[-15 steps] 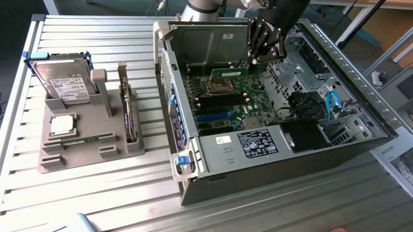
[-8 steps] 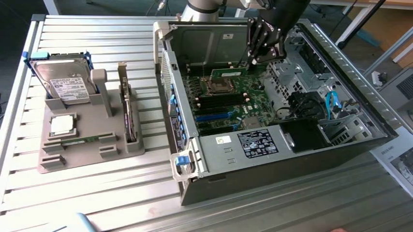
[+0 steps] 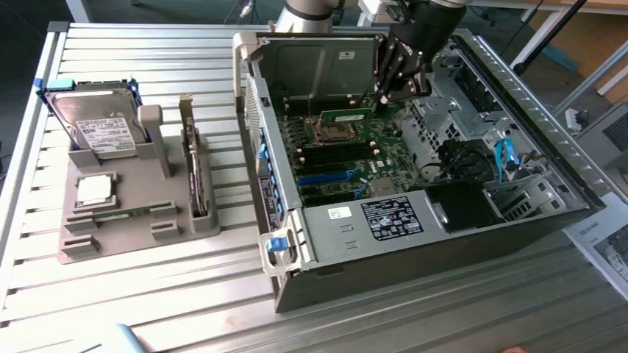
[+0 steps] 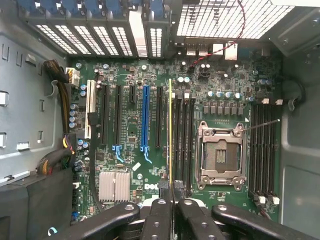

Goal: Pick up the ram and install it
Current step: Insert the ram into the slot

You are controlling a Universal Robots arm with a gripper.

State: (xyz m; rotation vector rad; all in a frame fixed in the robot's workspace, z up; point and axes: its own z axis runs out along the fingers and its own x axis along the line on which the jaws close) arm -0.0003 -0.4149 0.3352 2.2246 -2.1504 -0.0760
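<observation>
The gripper [image 3: 381,103], black and two-fingered, reaches down into an open computer case [image 3: 510,220] in the upper middle of the exterior view. Its fingers are closed almost together on the ram [image 3: 345,115], a thin green stick held by one end.

In the wrist view the gripper [image 4: 173,192] pinches the ram [image 4: 170,135] edge-on, so it reads as a narrow yellow-green line over the motherboard [image 4: 130,150]. The line runs parallel to the black memory slots [image 4: 183,140] and sits just beside them. The processor socket [image 4: 220,155], open and silver-framed, is on the far side of those slots. Whether the ram touches the board cannot be told.

The case lies on its side on a slatted metal surface [image 3: 147,309]. Its walls rise around the board on every side, leaving the top open. At the exterior view's left, well apart from the case, a gray fixture [image 3: 147,158] holds a hard drive [image 3: 98,125] with a white label and a square silver processor chip [image 3: 93,190].

Bare slats run along the bottom of the exterior view. The surface's edge runs down that view's left side. A sheet of paper [image 3: 604,250] lies at the lower right, near the case.
</observation>
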